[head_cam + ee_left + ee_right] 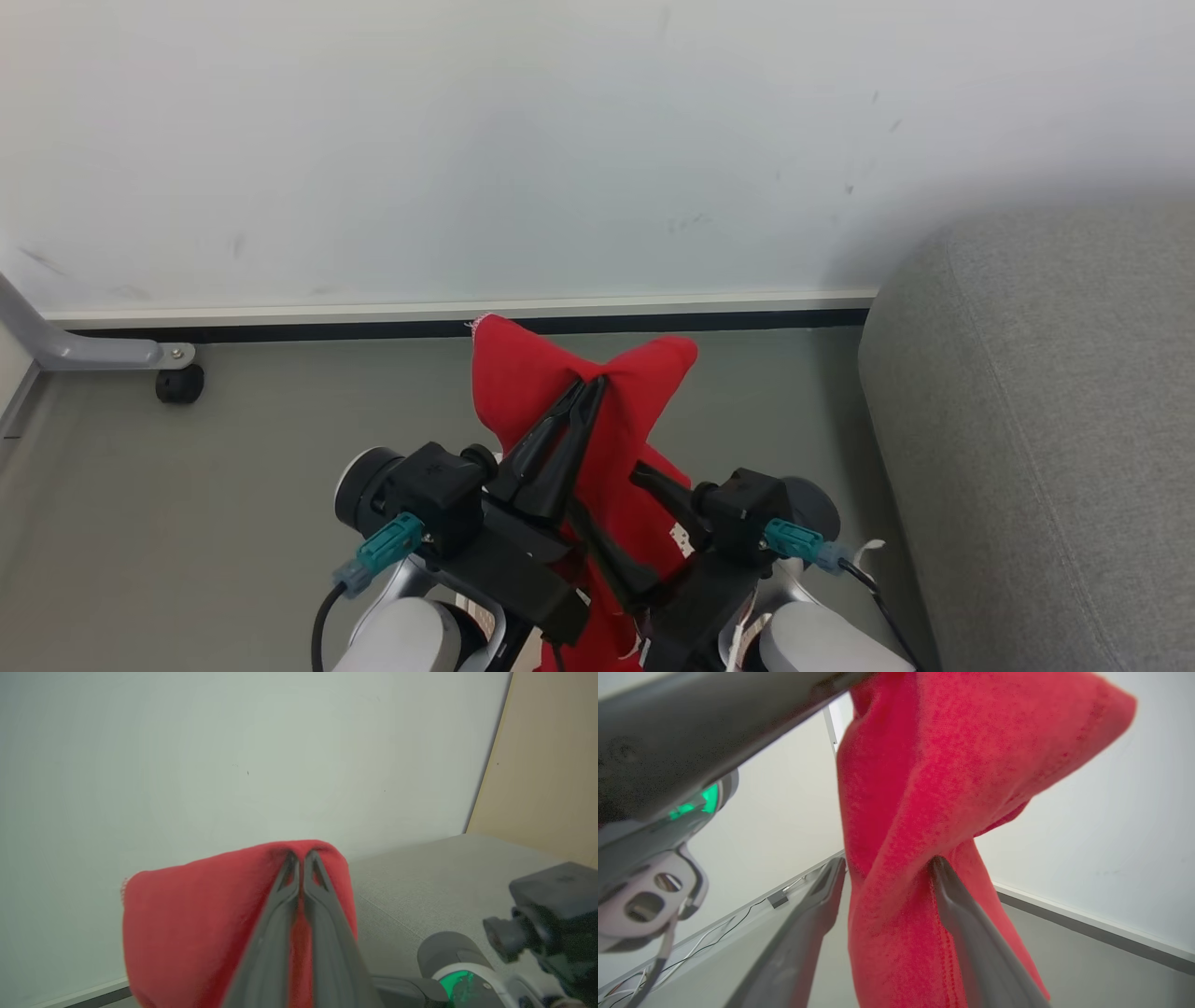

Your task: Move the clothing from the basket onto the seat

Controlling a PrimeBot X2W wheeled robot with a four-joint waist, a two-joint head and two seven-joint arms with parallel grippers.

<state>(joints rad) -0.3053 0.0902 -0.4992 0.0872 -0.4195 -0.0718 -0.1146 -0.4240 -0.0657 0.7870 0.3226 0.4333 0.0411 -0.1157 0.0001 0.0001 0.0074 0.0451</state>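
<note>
A red piece of clothing (523, 383) hangs in the air in front of me, pinched near its top fold by my left gripper (593, 385), which is shut on it. The left wrist view shows the same grip, the left gripper (301, 856) closed with red clothing (196, 924) draped over its left side. Lower down, my right gripper (605, 490) stands open, one finger on each side of the hanging cloth. From the right wrist, the right gripper (886, 868) is spread wide with the clothing (952, 779) between its fingers. The grey seat (1036, 420) lies at the right. The basket is mostly hidden behind the clothing and my grippers.
A white wall with a dark baseboard (280, 329) runs across ahead, above grey floor (233, 485). A metal leg with a black caster (179, 383) stands at the far left. A beige panel (546, 765) rises behind the seat (444, 872). Cables (714, 940) lie along the wall.
</note>
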